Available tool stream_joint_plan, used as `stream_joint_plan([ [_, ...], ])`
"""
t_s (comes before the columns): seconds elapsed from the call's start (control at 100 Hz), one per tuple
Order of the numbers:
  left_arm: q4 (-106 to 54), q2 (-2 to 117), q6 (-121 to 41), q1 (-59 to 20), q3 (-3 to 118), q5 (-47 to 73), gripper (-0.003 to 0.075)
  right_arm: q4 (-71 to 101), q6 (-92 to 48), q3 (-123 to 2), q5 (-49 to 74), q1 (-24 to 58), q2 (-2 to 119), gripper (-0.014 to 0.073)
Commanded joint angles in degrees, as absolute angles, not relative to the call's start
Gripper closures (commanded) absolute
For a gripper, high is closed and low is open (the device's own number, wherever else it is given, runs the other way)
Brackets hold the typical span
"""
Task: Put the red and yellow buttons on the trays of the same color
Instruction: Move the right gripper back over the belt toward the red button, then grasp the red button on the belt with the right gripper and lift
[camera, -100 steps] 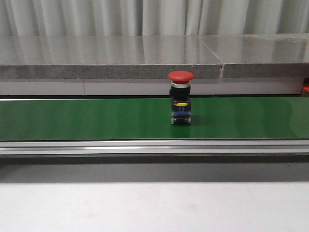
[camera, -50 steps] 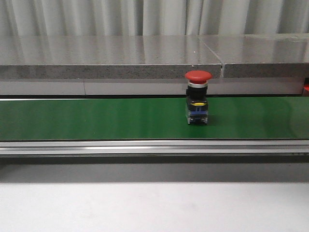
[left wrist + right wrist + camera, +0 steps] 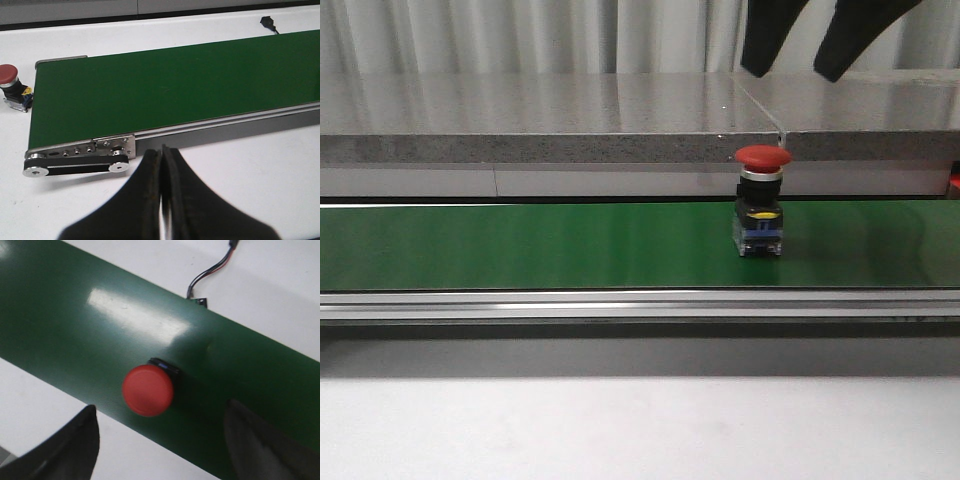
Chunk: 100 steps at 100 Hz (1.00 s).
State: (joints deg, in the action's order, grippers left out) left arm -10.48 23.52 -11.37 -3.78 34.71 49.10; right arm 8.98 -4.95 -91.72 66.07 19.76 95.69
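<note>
Where upright, red-capped button (image 3: 761, 201)

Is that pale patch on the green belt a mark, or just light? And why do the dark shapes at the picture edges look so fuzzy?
Right wrist view: the pale patch is glare on the green belt, beside the red button; the right gripper fingers look soft, too near the lens. Left wrist view: the left gripper blurs likewise, the belt sharp. Front view: evenly lit, shiny stone ledge.

I am seeing matte black, tapered fingers (image 3: 760, 40) on my right gripper (image 3: 795, 45); my left gripper (image 3: 162, 200) is showing worn black pads (image 3: 150, 195).
</note>
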Motion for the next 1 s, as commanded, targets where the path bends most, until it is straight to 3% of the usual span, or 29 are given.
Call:
stream_joint_plan([
  [0.0, -11.90, 23.75, -11.27, -4.16, 36.29, 45.45, 0.0741, 12.50, -7.08, -94.47, 66.78, 19.82, 95.09, 0.0074],
  [0.81, -11.90, 23.75, -11.27, -4.16, 36.29, 45.45, 0.0741, 5.19, -7.49, -94.75, 71.42, 19.70, 104.02, 0.0079],
  [0.99, -11.90, 23.75, -11.27, -4.16, 36.29, 45.45, 0.0741, 4.95, -7.49, -94.75, 73.88, 19.70, 104.25, 0.0292],
])
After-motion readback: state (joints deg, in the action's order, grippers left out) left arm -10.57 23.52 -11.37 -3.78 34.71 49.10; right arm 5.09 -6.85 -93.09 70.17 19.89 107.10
